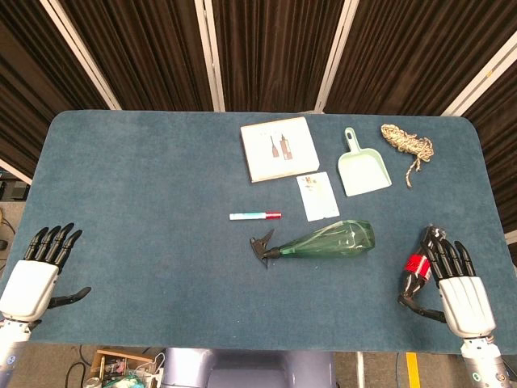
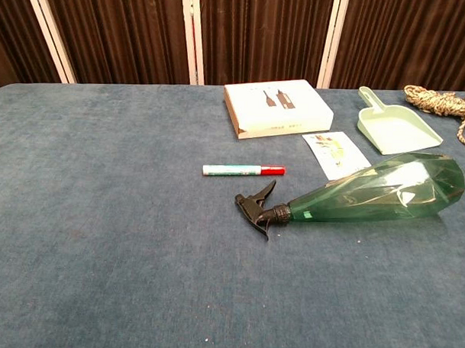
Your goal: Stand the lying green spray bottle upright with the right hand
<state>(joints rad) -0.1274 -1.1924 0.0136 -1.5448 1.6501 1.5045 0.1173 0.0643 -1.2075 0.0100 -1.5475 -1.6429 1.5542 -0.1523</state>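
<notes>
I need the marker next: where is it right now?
In the head view the marker lies flat near the table's middle, just beyond the green spray bottle's black nozzle and to the left of the small card.

A robot test lab: a blue-carpeted bench [image 1: 145, 186] stands before dark curtains [image 1: 275, 48] with pale frame posts [image 1: 212, 52], cables [image 1: 121, 368] showing underneath.

Green spray bottle [image 1: 331, 240] lying on its side, centre-right of table.
Translucent faceted body, black trigger head pointing left, fat base to the right; nothing touching it.
</notes>
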